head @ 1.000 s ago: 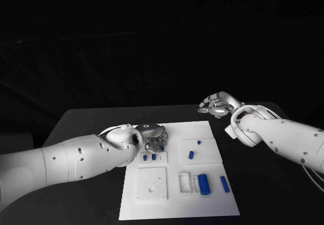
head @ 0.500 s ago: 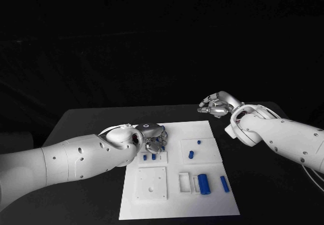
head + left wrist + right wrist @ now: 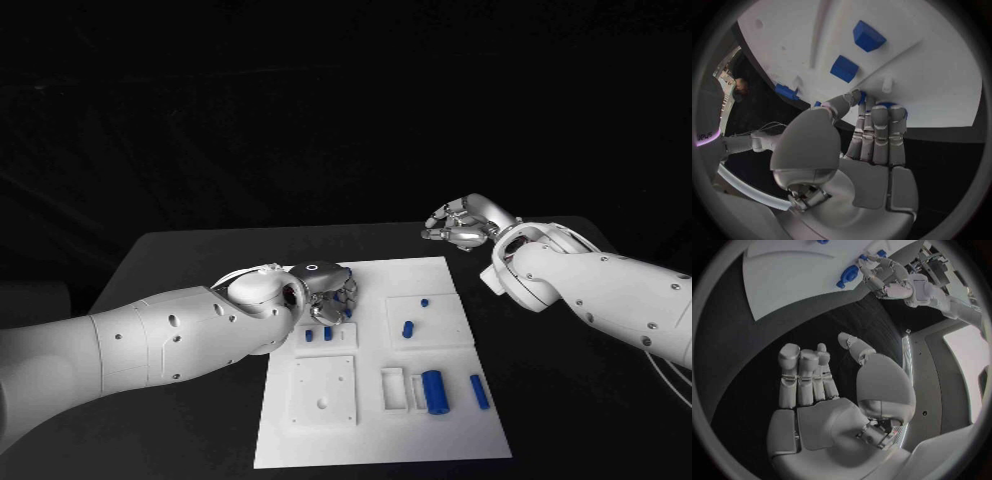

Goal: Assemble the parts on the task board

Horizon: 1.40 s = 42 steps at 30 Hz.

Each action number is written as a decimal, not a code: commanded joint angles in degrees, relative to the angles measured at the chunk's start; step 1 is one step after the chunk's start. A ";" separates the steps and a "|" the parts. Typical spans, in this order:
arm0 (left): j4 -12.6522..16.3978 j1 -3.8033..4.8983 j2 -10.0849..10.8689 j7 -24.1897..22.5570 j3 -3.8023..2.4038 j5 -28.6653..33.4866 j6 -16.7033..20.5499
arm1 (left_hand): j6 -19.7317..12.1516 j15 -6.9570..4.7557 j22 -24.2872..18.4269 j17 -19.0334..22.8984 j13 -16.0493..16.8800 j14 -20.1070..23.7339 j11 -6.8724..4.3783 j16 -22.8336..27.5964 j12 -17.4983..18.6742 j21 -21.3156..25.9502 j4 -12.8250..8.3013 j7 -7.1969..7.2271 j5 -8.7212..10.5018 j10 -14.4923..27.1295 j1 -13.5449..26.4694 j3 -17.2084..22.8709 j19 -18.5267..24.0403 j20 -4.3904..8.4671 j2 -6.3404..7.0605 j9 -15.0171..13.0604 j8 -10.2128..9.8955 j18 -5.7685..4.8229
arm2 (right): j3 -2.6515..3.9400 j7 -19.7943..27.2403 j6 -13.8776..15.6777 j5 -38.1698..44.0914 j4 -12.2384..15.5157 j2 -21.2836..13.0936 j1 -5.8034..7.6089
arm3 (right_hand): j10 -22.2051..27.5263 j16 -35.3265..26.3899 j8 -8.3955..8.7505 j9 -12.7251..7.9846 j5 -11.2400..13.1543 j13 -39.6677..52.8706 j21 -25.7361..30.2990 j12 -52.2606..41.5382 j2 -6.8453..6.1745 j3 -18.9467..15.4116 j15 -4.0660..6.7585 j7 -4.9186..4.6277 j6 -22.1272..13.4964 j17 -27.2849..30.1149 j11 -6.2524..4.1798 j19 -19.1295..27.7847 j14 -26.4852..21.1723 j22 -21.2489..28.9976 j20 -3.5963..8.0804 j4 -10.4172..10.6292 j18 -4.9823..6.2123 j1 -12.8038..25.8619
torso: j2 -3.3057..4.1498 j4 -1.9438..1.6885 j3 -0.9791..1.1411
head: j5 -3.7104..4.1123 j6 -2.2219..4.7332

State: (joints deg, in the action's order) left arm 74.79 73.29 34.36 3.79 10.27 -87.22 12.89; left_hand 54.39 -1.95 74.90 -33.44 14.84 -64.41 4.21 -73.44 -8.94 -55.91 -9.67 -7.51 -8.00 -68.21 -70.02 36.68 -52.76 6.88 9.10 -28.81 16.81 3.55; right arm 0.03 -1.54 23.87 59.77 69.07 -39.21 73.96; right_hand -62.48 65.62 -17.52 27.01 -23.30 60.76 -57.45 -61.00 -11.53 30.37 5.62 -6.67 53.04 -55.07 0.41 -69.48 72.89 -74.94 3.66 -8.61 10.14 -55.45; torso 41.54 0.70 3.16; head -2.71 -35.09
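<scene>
Nothing shifted; left hand [image 3: 326,298] still, fingers pinching a part [image 3: 891,105] at board [image 3: 433,420] edge; right hand [image 3: 459,226] idle, fingers apart.

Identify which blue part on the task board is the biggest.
The thick blue cylinder lying near the board's front edge, beside the white slot; its slimmer neighbour and the other parts are smaller.

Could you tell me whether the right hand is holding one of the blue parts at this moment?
No, the right hand hangs over the bare black table off the task board, with nothing in its palm or fingers.
</scene>
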 commanded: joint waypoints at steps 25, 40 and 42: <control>0.32 -1.33 0.37 -0.10 0.80 0.66 3.91 | 2.98 -1.37 0.82 0.35 0.12 -1.52 -1.10 -0.86 0.06 -0.81 -0.87 0.98 -0.46 -3.69 1.55 0.26 -1.26 1.73 -4.40 0.06 1.49 2.97 | 0.02 0.60 -0.56 0.14 -0.05 0.09 -0.02 | 0.47 -0.40 0.20 0.08 -0.43 -0.13 0.37 -0.26 0.44 -0.19 0.21 -0.26 0.02 -0.12 0.02 0.02 0.27 -0.15 0.48 -0.09 4.86 0.04 | -0.11 -0.07 0.04 | 0.01 0.19; 1.42 -1.72 1.75 -1.62 0.61 2.39 9.66 | 3.45 -1.61 0.77 0.41 0.12 -2.46 -1.33 -1.15 0.30 -1.07 -1.44 1.15 -0.87 -4.35 1.68 0.51 -2.05 2.07 -4.63 0.03 1.73 3.03 | 0.02 0.63 -0.61 0.14 -0.22 0.16 -0.05 | 0.47 -0.41 0.20 0.10 -0.43 -0.16 0.38 -0.28 0.46 -0.21 0.22 -0.25 0.04 -0.13 0.02 0.00 0.28 -0.17 0.48 -0.11 4.86 0.08 | -0.07 -0.05 -0.01 | -0.05 0.52; 1.70 -1.72 1.98 -1.75 0.56 2.71 9.81 | 3.46 -1.62 0.77 0.42 0.12 -2.51 -1.34 -1.15 0.33 -1.09 -1.47 1.15 -0.89 -4.37 1.69 0.53 -2.10 2.08 -4.60 0.04 1.74 3.03 | 0.02 0.64 -0.62 0.14 -0.25 0.17 -0.08 | 0.47 -0.41 0.20 0.10 -0.43 -0.16 0.38 -0.28 0.46 -0.21 0.22 -0.25 0.04 -0.13 0.02 0.00 0.28 -0.17 0.48 -0.11 4.86 0.08 | -0.09 -0.06 -0.03 | -0.07 0.60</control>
State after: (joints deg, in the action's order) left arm 76.15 71.57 36.31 3.02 10.92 -85.67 20.88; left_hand 57.41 -3.59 74.93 -33.11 15.00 -66.46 2.93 -74.37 -8.81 -56.79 -10.97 -6.32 -8.70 -72.24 -68.35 37.06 -54.50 7.78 4.85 -28.67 18.38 3.51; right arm 0.03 -1.48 23.87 59.77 68.83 -39.07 73.93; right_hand -62.48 65.41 -17.52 27.05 -23.52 60.67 -57.45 -61.00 -11.53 30.37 5.69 -6.49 53.09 -55.10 0.41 -69.49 72.95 -74.92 3.65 -8.61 10.14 -55.45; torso 41.45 0.64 3.14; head -2.74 -34.57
